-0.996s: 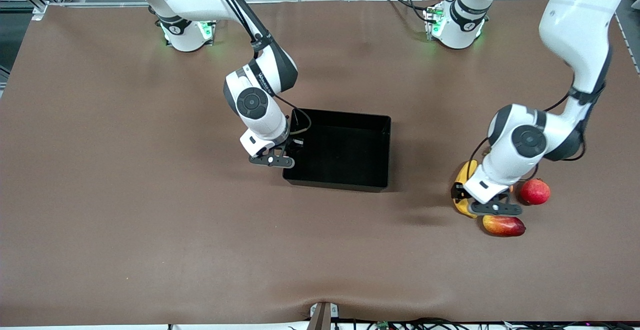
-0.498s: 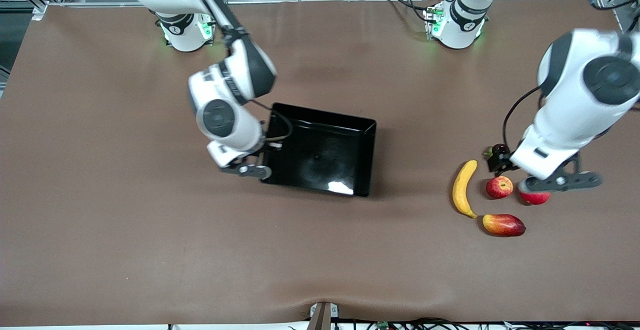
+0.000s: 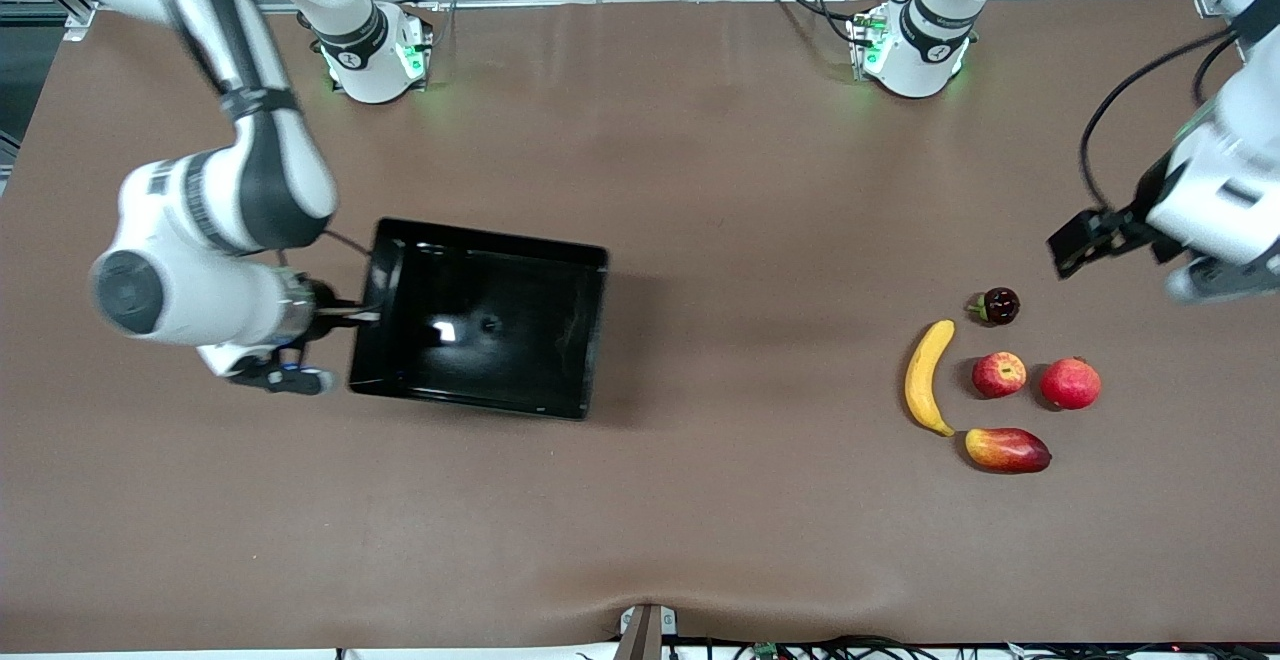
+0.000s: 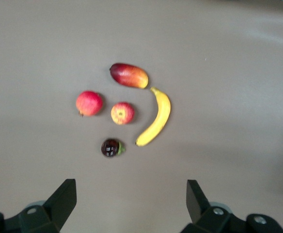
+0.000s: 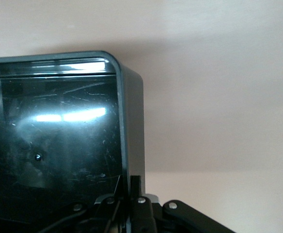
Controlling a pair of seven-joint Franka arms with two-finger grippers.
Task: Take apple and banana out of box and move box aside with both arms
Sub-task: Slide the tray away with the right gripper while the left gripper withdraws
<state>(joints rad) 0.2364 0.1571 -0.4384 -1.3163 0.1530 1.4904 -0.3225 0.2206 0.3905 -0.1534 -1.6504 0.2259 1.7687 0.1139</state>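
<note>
The right arm's black two-finger gripper (image 3: 340, 315) is clamped shut on the short wall of the shallow rectangular glossy black plastic tray (image 3: 590, 330), at the end of the tray toward the right arm's end of the brown table (image 3: 700, 520); in the right wrist view its fingers (image 5: 136, 194) pinch the thin wall of the tray (image 5: 132, 126) from both sides. The tray looks slightly tilted, though whether it is fully clear of the table cannot be told. The left arm's black gripper (image 4: 131, 199) hangs in the air over the table at the left arm's end, its fingers spread wide and holding nothing. Below it lies a cluster of fruit: the long curved yellow banana (image 3: 928, 376) lies nearest the tray, with the small round red apple with yellowish streaks (image 3: 999, 375) just beside it. A plain red round fruit with a crown tip (image 3: 1070, 384) sits just beside the apple, toward the left arm's end. An oval red-and-yellow mango (image 3: 1007, 450) lies nearer the front camera, next to the banana's tip, and a small dark glossy round fruit (image 3: 999, 305) sits farther from the camera than the apple.
</note>
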